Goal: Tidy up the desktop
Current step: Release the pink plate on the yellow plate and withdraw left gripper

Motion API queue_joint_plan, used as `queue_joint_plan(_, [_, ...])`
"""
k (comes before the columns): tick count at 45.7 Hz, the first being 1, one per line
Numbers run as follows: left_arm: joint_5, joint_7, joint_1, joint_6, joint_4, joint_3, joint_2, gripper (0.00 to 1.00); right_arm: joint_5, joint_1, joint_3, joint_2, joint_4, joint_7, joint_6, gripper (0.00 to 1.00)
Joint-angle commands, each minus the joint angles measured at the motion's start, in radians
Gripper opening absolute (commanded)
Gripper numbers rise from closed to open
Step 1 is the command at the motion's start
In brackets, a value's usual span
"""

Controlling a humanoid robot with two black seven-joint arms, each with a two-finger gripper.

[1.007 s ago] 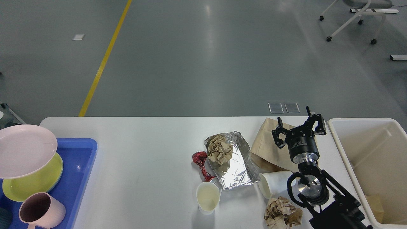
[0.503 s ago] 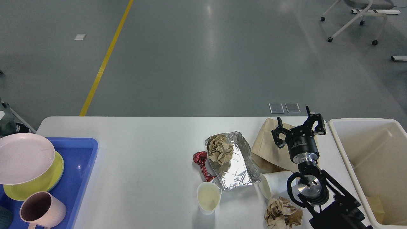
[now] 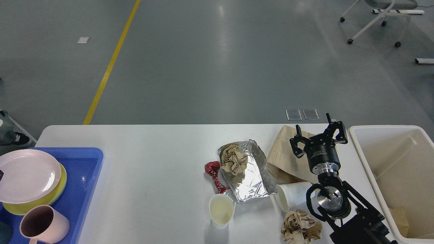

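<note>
The white desktop [image 3: 152, 162] fills the lower half of the head view. On its right half lie a foil tray [image 3: 252, 176] holding a crumpled brown paper ball [image 3: 233, 158], a red foil wrapper [image 3: 213, 173], an upright white paper cup [image 3: 221, 210], a paper cup on its side [image 3: 293, 195], another crumpled brown paper wad [image 3: 301, 228] and a flat brown paper bag [image 3: 284, 156]. My right gripper [image 3: 318, 135] stands open over the bag's right edge, holding nothing. The left gripper is out of view.
A blue tray [image 3: 84, 176] at the left edge holds a pink plate [image 3: 28, 175] resting on a yellow-green plate [image 3: 20, 206], and a pink mug [image 3: 42, 225]. A cream bin [image 3: 369, 169] stands at the right, with a tan item [image 3: 400, 218] inside.
The pink plate has come down onto the yellow-green plate in the blue tray. The right arm has not moved.
</note>
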State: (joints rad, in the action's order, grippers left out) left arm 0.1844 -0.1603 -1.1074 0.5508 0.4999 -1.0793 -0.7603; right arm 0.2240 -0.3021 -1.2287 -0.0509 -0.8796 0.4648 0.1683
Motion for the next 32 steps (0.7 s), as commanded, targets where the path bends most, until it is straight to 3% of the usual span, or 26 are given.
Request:
queue_joint_plan(1, [0.001, -0.001, 0.0, 0.001, 0.002, 0.01, 0.009, 0.0, 0.0, 0.001, 0.0, 0.0, -0.001, 0.0, 0.0, 1.0])
queue_joint_plan(25, [-0.01, -0.005, 0.014, 0.0, 0.003, 0.013, 0.033, 0.02, 0.0, 0.0, 0.0, 0.0, -0.001, 0.0, 0.0, 1.0])
queue_joint_plan(28, [-0.01, -0.005, 0.014, 0.001, 0.003, 0.013, 0.032, 0.11, 0.0, 0.0, 0.0, 0.0, -0.001, 0.0, -0.001, 1.0])
queue_joint_plan(32, [-0.005, -0.002, 0.012, -0.009, 0.003, 0.015, 0.03, 0.37, 0.0, 0.0, 0.0, -0.001, 0.001, 0.0, -0.001, 1.0])
